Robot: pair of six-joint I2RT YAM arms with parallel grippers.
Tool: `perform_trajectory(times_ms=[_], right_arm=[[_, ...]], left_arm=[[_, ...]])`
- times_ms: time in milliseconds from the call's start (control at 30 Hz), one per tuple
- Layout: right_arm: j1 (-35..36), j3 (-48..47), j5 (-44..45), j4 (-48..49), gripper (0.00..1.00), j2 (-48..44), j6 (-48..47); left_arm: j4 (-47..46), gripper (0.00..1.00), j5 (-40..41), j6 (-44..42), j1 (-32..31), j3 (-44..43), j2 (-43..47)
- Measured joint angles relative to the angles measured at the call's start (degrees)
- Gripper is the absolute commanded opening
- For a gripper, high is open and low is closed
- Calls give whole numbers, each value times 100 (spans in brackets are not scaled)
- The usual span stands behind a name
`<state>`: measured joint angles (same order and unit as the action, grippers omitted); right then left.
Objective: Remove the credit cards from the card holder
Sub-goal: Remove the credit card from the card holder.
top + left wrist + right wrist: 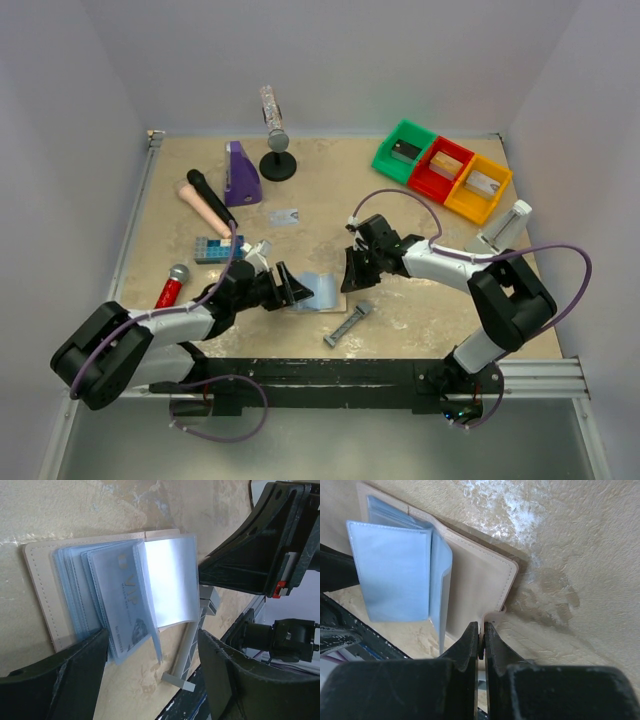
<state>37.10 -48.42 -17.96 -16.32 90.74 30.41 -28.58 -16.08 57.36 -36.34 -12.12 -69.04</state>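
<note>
The card holder point(322, 290) lies open on the table point(430, 310) between our two arms, its clear plastic sleeves point(167, 580) fanned up from the tan lining. Our right claw point(481, 629) is closed tight and appears to pinch the holder's tan edge, which should pin it in place. Our left claw point(152, 637) stands wide open with nothing in it, its jaws either side of the sleeves' near end. One pale VIP card point(122, 607) shows inside a sleeve; we cannot tell whether other credit cards sit behind it. A loose grey card point(285, 216) lies well apart, farther back on the table.

We judge the card light, stiff and slick. The sleeves look floppy and glossy and will likely bend or lift with it. The holder seems light enough to slide, so the right claw's hold matters. We would grip the card's short edge at the sleeve mouth, taking card alone, then draw it out along the sleeve; catching film too would likely drag the whole fan
</note>
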Motion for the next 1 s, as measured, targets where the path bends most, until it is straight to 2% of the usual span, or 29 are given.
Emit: perform_trajectory(times_ms=[600,1000], right_arm=[[0,-9,-2,-35,0,2,-2],[0,-15,-4,-39,0,2,-7]], left_arm=[[-22,75,-42,-101,-57,-2,195],[76,74,-109,-177,-133,-271,-44]])
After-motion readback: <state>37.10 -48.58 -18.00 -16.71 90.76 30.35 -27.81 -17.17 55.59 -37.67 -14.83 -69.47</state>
